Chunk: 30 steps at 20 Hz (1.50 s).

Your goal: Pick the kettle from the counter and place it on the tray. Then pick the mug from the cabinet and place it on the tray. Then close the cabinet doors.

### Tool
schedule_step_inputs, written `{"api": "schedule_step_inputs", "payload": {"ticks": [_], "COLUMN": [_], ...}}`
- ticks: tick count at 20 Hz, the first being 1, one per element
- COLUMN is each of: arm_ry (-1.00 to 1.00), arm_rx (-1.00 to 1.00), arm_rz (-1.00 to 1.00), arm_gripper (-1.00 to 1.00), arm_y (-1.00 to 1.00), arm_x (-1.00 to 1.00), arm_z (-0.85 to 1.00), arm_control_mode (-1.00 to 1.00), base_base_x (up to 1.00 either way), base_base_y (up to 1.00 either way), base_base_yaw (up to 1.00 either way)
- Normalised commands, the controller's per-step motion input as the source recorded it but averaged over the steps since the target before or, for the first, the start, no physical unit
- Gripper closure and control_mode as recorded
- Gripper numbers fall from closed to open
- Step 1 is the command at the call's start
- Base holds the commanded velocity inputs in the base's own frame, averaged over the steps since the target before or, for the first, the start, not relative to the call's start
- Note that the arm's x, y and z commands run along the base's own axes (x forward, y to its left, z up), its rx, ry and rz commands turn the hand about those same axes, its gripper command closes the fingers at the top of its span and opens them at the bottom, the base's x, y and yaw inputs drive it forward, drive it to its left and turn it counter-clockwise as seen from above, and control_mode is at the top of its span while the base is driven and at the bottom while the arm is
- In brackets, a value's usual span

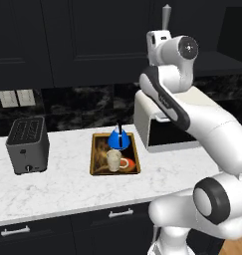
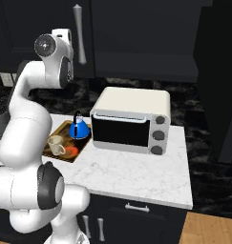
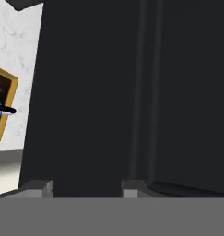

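Counter [image 1: 62, 184] nearest me carries the tray [image 1: 96, 168], with mug [image 1: 114, 160] and kettle [image 1: 118, 138] both on it. Beyond, my gripper [image 3: 87, 186] faces the black cabinet door [image 3: 109, 92], jaws apart, gripping nothing I can see.

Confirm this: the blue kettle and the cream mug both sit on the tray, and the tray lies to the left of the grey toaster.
Not quite. The kettle and mug do sit on the tray, but the left base view shows the tray to the right of the toaster.
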Motion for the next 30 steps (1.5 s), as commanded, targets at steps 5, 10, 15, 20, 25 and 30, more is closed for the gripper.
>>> {"api": "schedule_step_inputs", "payload": {"ticks": [5,10,15,20,25,30], "arm_ry": [0.00,0.00,0.00,0.00,0.00,0.00], "arm_rx": [-0.03,0.00,0.01,0.26,0.37,0.41], "arm_rz": [0.16,0.10,0.00,-0.20,-0.33,-0.32], "arm_gripper": [-1.00,-1.00,-1.00,-1.00,-1.00,-1.00], "arm_y": [0.33,0.28,0.07,0.00,-0.10,-0.09], "arm_x": [-0.34,-0.55,-0.68,-0.78,-0.67,-0.60], "arm_z": [-0.10,-0.04,0.00,0.02,0.06,0.00], "arm_control_mode": [-1.00,-1.00,-1.00,-1.00,-1.00,-1.00], "base_base_x": [0.00,0.00,0.00,0.00,0.00,0.00], "base_base_y": [0.00,0.00,0.00,0.00,0.00,0.00], "base_base_yaw": [0.00,0.00,0.00,0.00,0.00,0.00]}}
